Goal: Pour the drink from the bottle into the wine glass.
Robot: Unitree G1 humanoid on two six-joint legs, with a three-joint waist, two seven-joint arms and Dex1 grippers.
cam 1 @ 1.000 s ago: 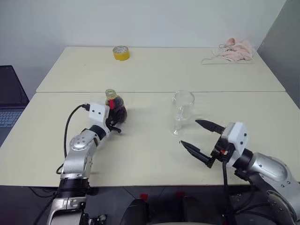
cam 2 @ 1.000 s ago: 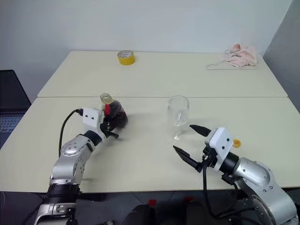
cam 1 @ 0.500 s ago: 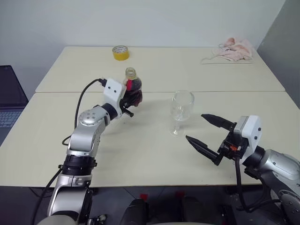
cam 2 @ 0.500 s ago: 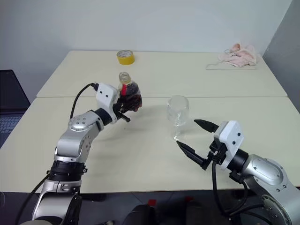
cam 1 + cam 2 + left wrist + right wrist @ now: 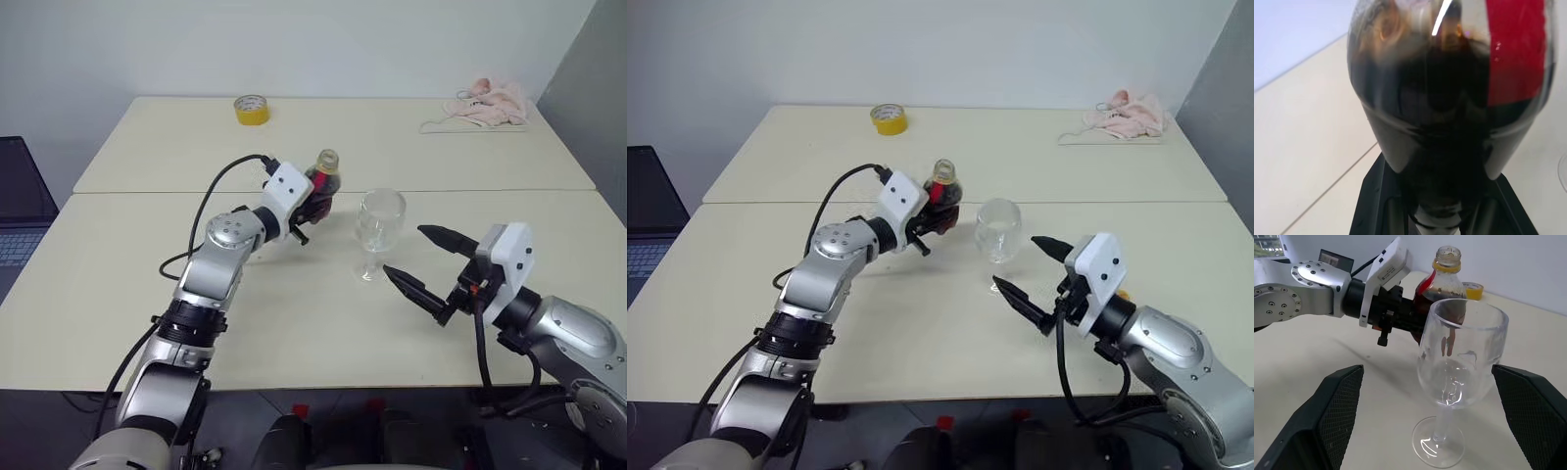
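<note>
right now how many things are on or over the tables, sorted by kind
bottle of dark drink, held in the left claw: 1
wine glass, empty: 1
yellow tape roll: 1
pink cloth: 1
small orange thing by the right arm: 1
total: 5
</note>
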